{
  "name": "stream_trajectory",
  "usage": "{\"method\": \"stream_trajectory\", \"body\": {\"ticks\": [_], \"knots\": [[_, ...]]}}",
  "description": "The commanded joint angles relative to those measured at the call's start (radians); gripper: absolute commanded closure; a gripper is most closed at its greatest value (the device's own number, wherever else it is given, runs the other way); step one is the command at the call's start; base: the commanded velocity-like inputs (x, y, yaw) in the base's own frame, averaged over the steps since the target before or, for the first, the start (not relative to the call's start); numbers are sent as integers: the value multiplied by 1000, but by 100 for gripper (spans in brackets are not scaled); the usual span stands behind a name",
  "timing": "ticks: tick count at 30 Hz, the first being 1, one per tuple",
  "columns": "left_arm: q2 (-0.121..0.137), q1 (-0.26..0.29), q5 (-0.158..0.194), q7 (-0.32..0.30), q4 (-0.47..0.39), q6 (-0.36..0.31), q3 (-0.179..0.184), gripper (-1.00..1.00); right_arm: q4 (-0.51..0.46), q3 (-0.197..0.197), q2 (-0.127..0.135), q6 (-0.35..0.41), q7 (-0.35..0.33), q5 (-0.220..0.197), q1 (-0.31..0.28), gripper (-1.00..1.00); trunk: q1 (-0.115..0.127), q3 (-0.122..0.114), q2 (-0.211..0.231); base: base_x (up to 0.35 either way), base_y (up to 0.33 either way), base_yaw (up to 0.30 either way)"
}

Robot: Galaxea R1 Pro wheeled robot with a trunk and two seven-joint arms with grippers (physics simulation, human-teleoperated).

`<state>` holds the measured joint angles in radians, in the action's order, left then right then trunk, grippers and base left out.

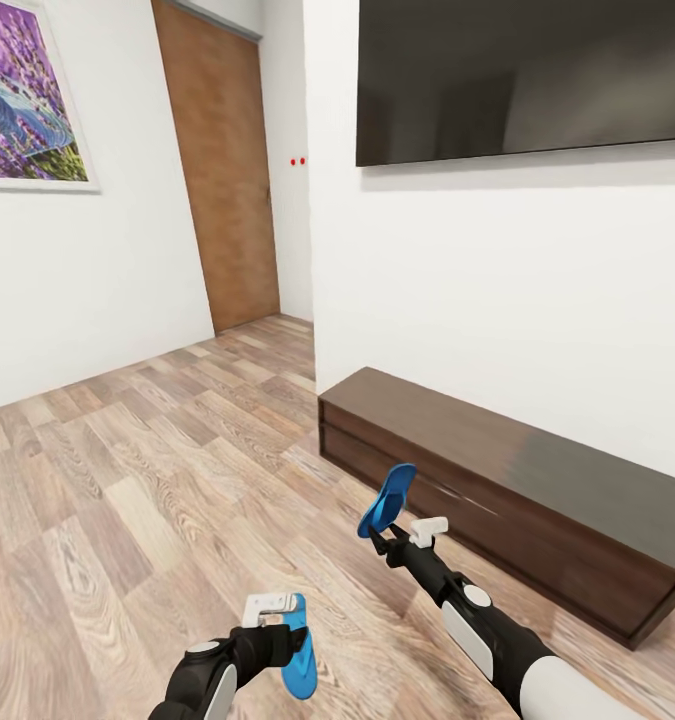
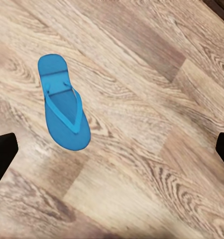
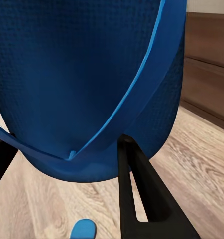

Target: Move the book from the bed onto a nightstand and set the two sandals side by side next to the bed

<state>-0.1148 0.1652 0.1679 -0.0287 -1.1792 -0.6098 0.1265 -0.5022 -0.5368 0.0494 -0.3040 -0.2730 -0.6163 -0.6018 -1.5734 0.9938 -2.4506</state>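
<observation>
One blue sandal (image 1: 387, 499) is carried in the right hand (image 1: 389, 535), raised above the floor (image 1: 127, 500) in front of the long low dark cabinet (image 1: 517, 480); in the right wrist view its strap side (image 3: 87, 84) sits close to the lens with a dark finger (image 3: 142, 194) closed against its lower edge, so the right hand is clamped on this sandal. The second blue sandal (image 2: 62, 103) lies flat on the wood-plank floor, strap side up; in the head view it shows just beside the left hand (image 1: 273, 606). In the left wrist view the two dark fingertips (image 2: 2, 152) stand wide apart at either border with the second sandal between them but off toward one side, untouched, so the left hand is fully open and holds nothing. The tan door (image 1: 222, 170), the wall-mounted dark screen (image 1: 527, 75) and a framed purple picture (image 1: 27, 95) surround the area; the bed and nightstand are not in these frames. Judged step: picking up the second sandal. To do it well, centre the open left hand over the narrow middle of the sole, align the fingers across its width, descend until both fingertips bracket the edges, then close. Keep the right hand's clamp steady and its sandal away from the cabinet edge.
</observation>
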Motion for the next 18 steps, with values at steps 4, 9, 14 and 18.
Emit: {"method": "stream_trajectory", "body": {"ticks": [4, 9, 14, 18], "knots": [[0, 1, 4, 0, 0, -5, -1, -100, 1, -8, 1, -4, -2, -11, -1, 100, 0, 1, 0, 0, 0, 68], [0, 1, 5, 0, 0, -4, -1, -100, 1, -8, 1, -4, -2, -11, -1, 100, 0, 1, 0, 0, 0, 10], [0, 0, 5, 0, 0, -4, -1, -100, 1, -8, 0, -4, -2, -10, -1, 100, 0, 1, 0, 0, 0, 1], [0, 0, 5, 0, -2, -5, -1, -100, 4, -8, -1, -4, -2, -7, -1, 100, 0, 1, 0, 0, 0, 15]]}}
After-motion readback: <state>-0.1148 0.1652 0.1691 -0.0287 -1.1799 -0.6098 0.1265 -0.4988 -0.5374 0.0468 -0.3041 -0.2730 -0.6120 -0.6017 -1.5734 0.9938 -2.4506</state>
